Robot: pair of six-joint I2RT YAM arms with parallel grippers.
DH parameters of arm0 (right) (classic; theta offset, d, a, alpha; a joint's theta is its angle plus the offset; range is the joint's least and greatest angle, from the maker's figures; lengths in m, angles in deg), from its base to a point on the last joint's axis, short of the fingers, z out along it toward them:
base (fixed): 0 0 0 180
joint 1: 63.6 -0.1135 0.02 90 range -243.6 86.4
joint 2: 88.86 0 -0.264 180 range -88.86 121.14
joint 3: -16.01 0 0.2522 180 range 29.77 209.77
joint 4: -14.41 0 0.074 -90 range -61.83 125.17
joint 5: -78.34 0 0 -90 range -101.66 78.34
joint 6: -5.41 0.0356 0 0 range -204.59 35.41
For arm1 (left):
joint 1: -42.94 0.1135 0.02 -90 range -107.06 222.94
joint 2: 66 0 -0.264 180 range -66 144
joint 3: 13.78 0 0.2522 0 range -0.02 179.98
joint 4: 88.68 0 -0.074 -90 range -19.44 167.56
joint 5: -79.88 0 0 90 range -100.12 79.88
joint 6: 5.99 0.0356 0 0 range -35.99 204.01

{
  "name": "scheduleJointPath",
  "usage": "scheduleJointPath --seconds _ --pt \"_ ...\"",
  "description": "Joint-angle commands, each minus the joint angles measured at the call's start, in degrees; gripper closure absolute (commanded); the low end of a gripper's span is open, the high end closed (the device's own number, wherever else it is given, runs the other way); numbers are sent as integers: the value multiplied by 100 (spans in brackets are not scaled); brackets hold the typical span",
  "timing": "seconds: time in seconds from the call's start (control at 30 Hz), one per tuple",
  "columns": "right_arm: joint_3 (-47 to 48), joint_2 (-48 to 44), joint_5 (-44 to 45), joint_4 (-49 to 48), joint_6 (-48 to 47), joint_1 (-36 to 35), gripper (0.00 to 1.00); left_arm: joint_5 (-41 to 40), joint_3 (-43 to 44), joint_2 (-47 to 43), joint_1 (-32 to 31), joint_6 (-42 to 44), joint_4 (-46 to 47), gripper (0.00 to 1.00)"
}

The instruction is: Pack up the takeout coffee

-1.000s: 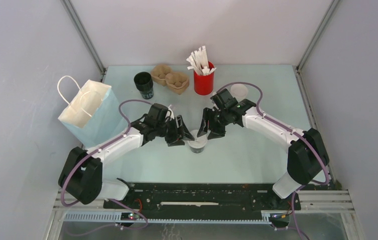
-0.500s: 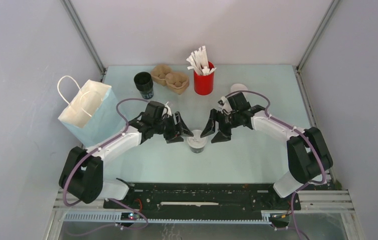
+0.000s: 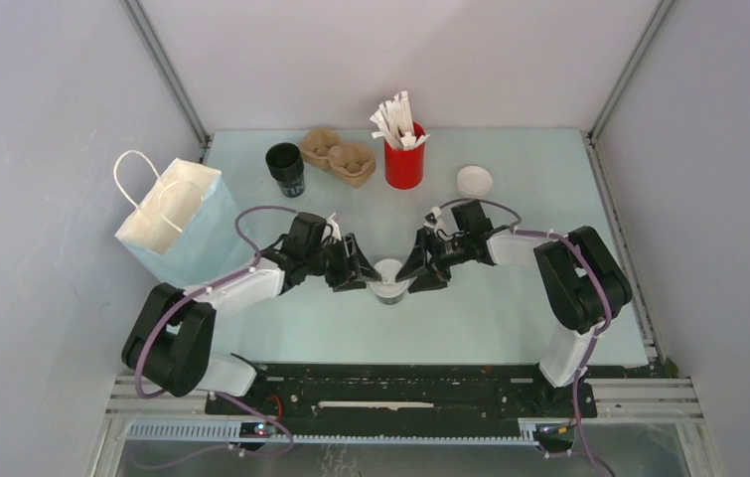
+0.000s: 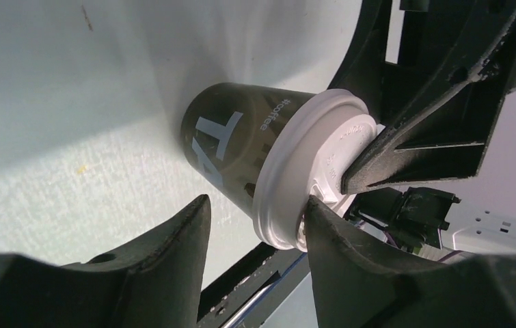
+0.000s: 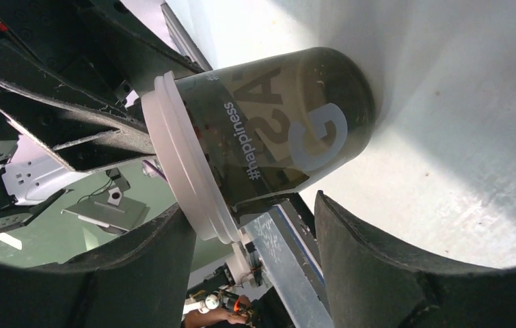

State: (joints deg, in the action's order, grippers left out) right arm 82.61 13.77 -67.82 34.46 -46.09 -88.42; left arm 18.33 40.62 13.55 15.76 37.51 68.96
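The takeout coffee (image 3: pixel 388 281), a dark paper cup with a white lid, stands upright at the table's middle. My left gripper (image 3: pixel 359 269) is open just left of it and my right gripper (image 3: pixel 417 267) is open just right of it, both low and pointing at it. In the left wrist view the cup (image 4: pixel 231 147) lies ahead of the open gripper (image 4: pixel 256 203). One fingertip (image 4: pixel 316 212) sits at the lid (image 4: pixel 309 171), the other is apart from the cup wall. In the right wrist view the cup (image 5: pixel 289 133) shows beyond the open gripper (image 5: pixel 249 205), whose fingers straddle the lid's rim (image 5: pixel 183 171).
A light blue paper bag (image 3: pixel 174 227) with a white handle stands at the left. At the back are a lidless black cup (image 3: pixel 286 167), a cardboard cup carrier (image 3: pixel 339 156), a red holder (image 3: pixel 403 164) full of white sticks, and a loose white lid disc (image 3: pixel 474 181).
My right arm has folded back and dropped low, uncovering the loose lid disc. Its gripper backed off, then came in again beside the cup. My left gripper has lowered slightly. The cup has not moved.
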Motion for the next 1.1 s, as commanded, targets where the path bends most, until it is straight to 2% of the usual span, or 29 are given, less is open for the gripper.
scheduleJointPath --seconds 0.0,0.1,0.2,0.4,0.5,0.57,0.67,0.77,0.87,0.93,1.07 --pt "-407 312 128 -804 90 104 30 -212 -467 331 11 226 208 44" --pt "-517 575 399 -864 198 239 29 -283 -470 379 2 237 306 43" --pt "-511 751 239 -1061 346 318 29 -494 -311 524 19 409 26 45" --pt "-503 -262 -307 -1142 574 227 21 -449 -243 121 11 429 -183 43" --pt "-503 -566 -269 -952 500 267 17 -353 -23 -116 11 492 -390 37" --pt "-419 -576 -197 -734 360 299 18 -200 190 -227 11 465 -464 26" --pt "297 -799 893 1211 -733 190 14 -122 590 -364 11 465 -646 12" --pt "1146 -1081 2745 2908 -1590 -85 7 -141 1049 -477 11 515 -941 7" --pt "1753 -1359 4131 3724 -1995 -624 1 -598 1376 -874 11 649 -1495 5" --pt "2240 -1387 4907 4205 -2180 -1003 0 -930 1492 -1360 11 756 -1903 4" --pt "3020 -1114 5533 4661 -2522 -1808 0 -1489 1567 -2258 19 909 -2582 2"
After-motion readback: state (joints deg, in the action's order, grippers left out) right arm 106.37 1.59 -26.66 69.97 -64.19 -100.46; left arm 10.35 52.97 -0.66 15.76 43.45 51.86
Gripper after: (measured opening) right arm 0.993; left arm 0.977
